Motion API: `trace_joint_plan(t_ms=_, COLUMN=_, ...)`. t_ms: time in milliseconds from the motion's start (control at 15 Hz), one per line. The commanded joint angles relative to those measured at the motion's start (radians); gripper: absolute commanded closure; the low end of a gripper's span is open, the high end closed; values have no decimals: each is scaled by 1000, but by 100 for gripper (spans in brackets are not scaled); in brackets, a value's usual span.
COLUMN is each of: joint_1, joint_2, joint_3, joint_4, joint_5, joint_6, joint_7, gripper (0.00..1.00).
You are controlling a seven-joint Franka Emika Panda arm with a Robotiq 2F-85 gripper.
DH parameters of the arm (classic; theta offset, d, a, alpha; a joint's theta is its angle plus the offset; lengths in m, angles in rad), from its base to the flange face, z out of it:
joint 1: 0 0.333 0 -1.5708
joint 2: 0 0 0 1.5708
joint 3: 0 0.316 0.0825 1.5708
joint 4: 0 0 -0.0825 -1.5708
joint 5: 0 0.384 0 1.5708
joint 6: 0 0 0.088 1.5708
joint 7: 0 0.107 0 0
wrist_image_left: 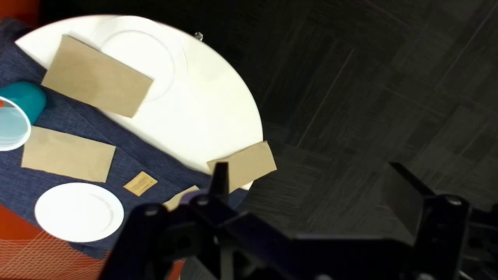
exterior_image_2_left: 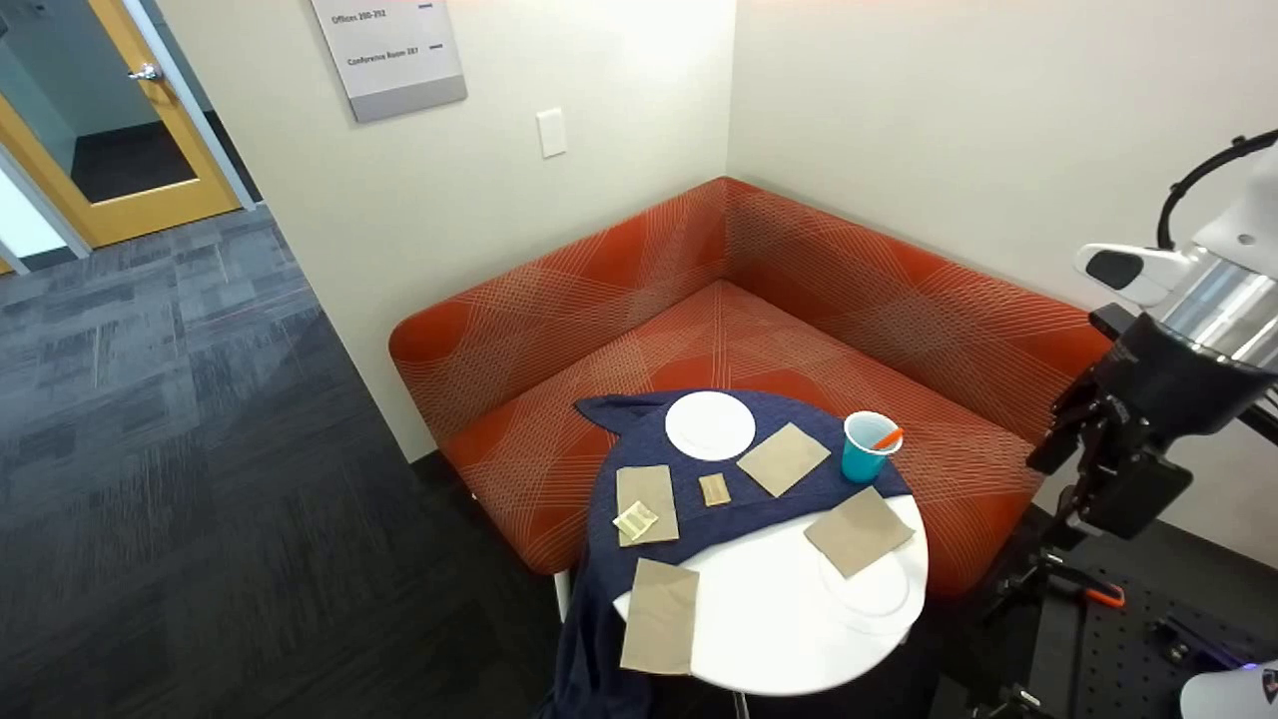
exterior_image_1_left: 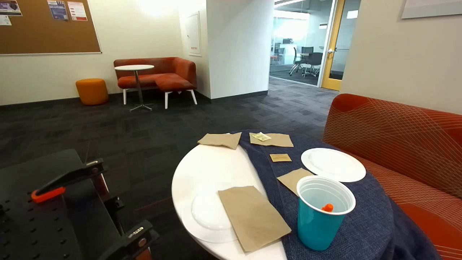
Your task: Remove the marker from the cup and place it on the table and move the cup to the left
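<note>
On the navy cloth [exterior_image_1_left: 368, 216]: the teal cup [exterior_image_1_left: 318, 231] stands near the edge of the table [exterior_image_2_left: 779, 629], just beside a brown napkin [exterior_image_1_left: 254, 218]. Can't tell if those two touch.
Marker [exterior_image_1_left: 327, 207]: in the cup, orange upper end showing in both exterior views, lower end hidden.
Marker's weight and feel: my guess is next to nothing, stiff, smooth plastic, hard to break. Kinda slick though, and it may well roll, so lay it down flat and gently.
Marker's grab spot: that bare orange end, pinched across its width. I'd pull along the slant so it doesn't drag on the rim and tip the cup.
Cup's feel: looks like thin party plastic, so probably light and squishy. I'd hold the wall a bit below the rim, easy on the squeeze.
Marker's long axis: slanted. In an exterior view the marker [exterior_image_2_left: 888, 439] runs up toward the rim on the same side as the arm [exterior_image_2_left: 1223, 315]. Whether a cap's on, no idea from here.
Cup's long axis: straight up and down, mouth up, narrowing to the base.
Gripper [wrist_image_left: 310, 171]: fingers spread wide, nothing between them, well apart from the cup.
</note>
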Motion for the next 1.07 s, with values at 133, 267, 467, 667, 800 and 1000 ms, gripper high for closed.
trace_joint_plan(t_ms=133, joint_1=-73, joint_2=38, joint_3=18, joint_4=29, joint_5=-16, joint_6=64, joint_7=37, gripper=0)
trace_joint_plan(t_ms=267, joint_1=-106, joint_2=69, joint_3=16, joint_4=51, joint_5=-40, joint_6=84, joint_7=48, gripper=0)
trace_joint_plan(t_ms=467, joint_1=-157, joint_2=133, joint_3=12, joint_4=94, joint_5=-90, joint_6=96, joint_7=52, gripper=0)
trace_joint_plan(t_ms=667, joint_1=-203, joint_2=205, joint_3=4, joint_4=146, joint_5=-145, joint_6=84, joint_7=53, gripper=0)
trace_joint_plan(t_ms=800, joint_1=-226, joint_2=247, joint_3=2, joint_4=175, joint_5=-189, joint_6=76, joint_7=44, gripper=0)
trace_joint_plan(t_ms=1000, joint_1=-243, joint_2=325, joint_3=-10, joint_4=214, joint_5=-254, joint_6=75, joint_7=14, gripper=0)
